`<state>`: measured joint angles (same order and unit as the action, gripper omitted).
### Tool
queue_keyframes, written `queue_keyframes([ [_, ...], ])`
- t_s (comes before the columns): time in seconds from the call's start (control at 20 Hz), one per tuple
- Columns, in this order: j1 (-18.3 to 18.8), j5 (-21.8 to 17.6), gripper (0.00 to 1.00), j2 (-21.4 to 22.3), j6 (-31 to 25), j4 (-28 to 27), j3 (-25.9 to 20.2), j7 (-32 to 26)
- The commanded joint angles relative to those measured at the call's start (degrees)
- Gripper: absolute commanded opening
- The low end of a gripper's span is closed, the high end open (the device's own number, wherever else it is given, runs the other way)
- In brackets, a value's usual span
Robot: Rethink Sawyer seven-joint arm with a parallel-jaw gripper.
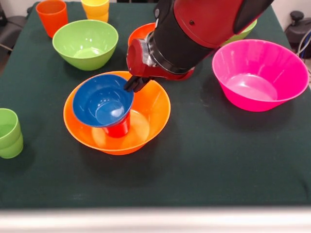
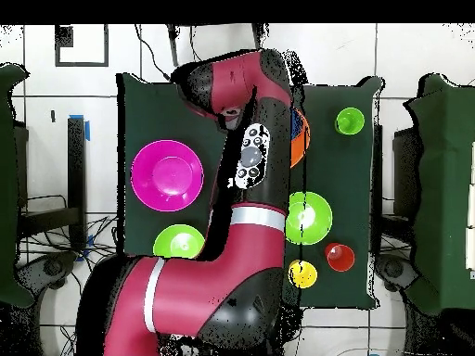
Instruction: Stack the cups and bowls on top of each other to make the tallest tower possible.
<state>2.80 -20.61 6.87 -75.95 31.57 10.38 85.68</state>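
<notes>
The tower (image 1: 109, 114) stands left of the middle of the counter (image 1: 218, 160) in the front view: a large orange bowl (image 1: 148, 121) as its base, a red cup (image 1: 118, 129) standing inside that bowl, and a small blue bowl (image 1: 102, 100) sitting mouth-up on the cup, tilted a little toward the camera. The tool (image 1: 133, 83) hangs at the blue bowl's far right rim, its dark tips touching or just beside that rim; whether its tips are apart or together I cannot tell, since the arm's red and black wrist covers most of it.

A light green cup (image 1: 9, 132) sits at the left edge of the counter, well apart from the tower. A light green bowl (image 1: 85, 43) rests behind the tower, with an orange cup (image 1: 52, 16) and a yellow cup (image 1: 95, 8) near the far edge. A large pink bowl (image 1: 260, 73) lies to the right. Behind the arm a red-orange bowl (image 1: 141, 33) and a second light green bowl (image 1: 243, 33) show only in part.

In the overhead view the arm (image 2: 250, 185) covers most of the tower, leaving a sliver of orange rim.
</notes>
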Motion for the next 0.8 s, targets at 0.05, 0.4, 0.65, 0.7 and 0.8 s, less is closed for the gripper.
queue_keyframes([
  [0.05, -1.08, -0.02, 0.0, 0.65, 1.73, 3.59, -1.98, 5.92],
  [0.4, -1.35, 0.72, 0.0, 1.84, 2.35, 6.63, -1.43, 6.54],
  [0.65, -1.69, 1.13, 0.0, 2.37, 2.35, 7.98, -1.48, 6.96],
  [0.7, -1.7, 1.15, 0.0, 2.31, 2.19, 7.83, -1.5, 6.99],
  [0.8, -1.99, 1.26, 0.0, 2.76, 2.51, 8.88, -1.52, 7.41],
])
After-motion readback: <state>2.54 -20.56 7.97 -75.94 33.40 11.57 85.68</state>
